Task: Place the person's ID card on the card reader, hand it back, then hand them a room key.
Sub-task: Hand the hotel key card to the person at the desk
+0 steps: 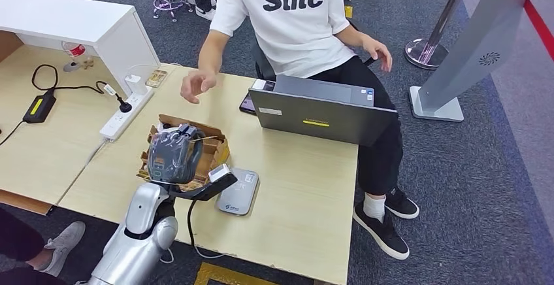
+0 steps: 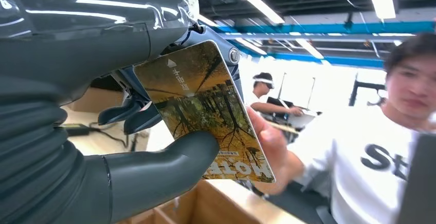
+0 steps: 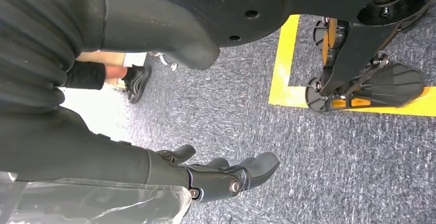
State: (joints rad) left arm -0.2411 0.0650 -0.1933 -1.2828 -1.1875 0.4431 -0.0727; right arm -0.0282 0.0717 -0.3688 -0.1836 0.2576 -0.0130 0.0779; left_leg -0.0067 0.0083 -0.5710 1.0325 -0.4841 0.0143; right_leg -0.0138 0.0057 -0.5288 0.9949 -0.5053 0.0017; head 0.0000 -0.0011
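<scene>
- My left hand [image 2: 103, 131] pinches a room key card [image 2: 205, 113] with an autumn-tree print between the thumb and the darker fingers, raised above the cardboard box [image 1: 212, 151] on the desk.
- The person's hand [image 1: 196, 85] hovers near but apart from the card; if I let go before they take hold, I judge it falls into the box or onto the desk [image 1: 307, 187].
- Only one edge of the card is pinched, so a quick pull from them could twist it or drag my fingers.
- The grey card reader [image 1: 239, 192] lies just beside the box; a low swing could knock it.
- My right hand [image 3: 226, 175] hangs over the carpet, fingers loosely curled, holding nothing.
</scene>
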